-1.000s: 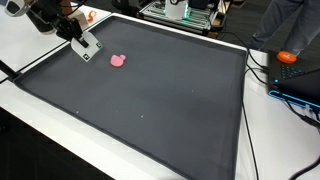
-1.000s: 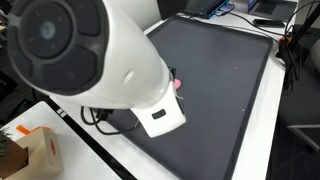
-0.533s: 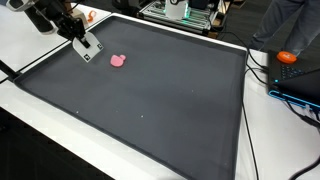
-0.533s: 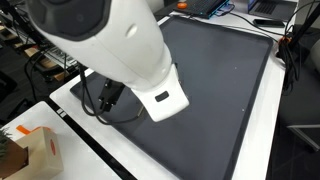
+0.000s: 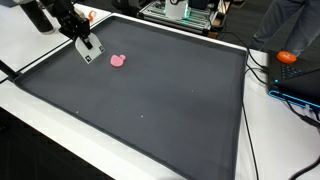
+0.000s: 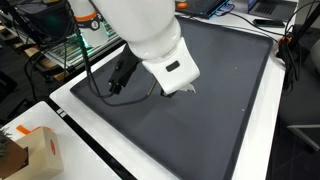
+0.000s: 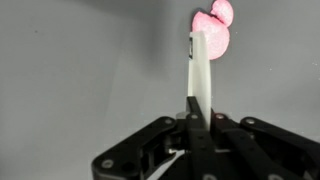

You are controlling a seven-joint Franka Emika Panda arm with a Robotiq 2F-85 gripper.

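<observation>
White table (image 5: 262,120) in a lab or office, covered almost edge to edge by a dark, finely textured mat (image 5: 160,110). An orange object (image 5: 287,57) lies off the mat at one side; a cardboard box (image 6: 35,150) stands at a table corner.

Gripper (image 5: 90,50): located over a far corner of the mat. In the wrist view a single pale bar shows between the black fingers, so the jaws are closed on a thin, flat white plate.

Item of interest: a small pink lobed object (image 5: 118,61) lying flat on the mat, near the gripper and apart from it in an exterior view. In the wrist view the object (image 7: 213,25) sits just by the plate's far end; contact cannot be confirmed there. The arm (image 6: 140,25) hides it in one exterior view.

Handling assessment: judged light, probably soft or rubbery, not fragile. Its low profile suggests a grasp from above with the jaws spread first, fingertips close to the mat, across the narrow waist between the lobes. Risk: a nudge from the held plate could slide it.
</observation>
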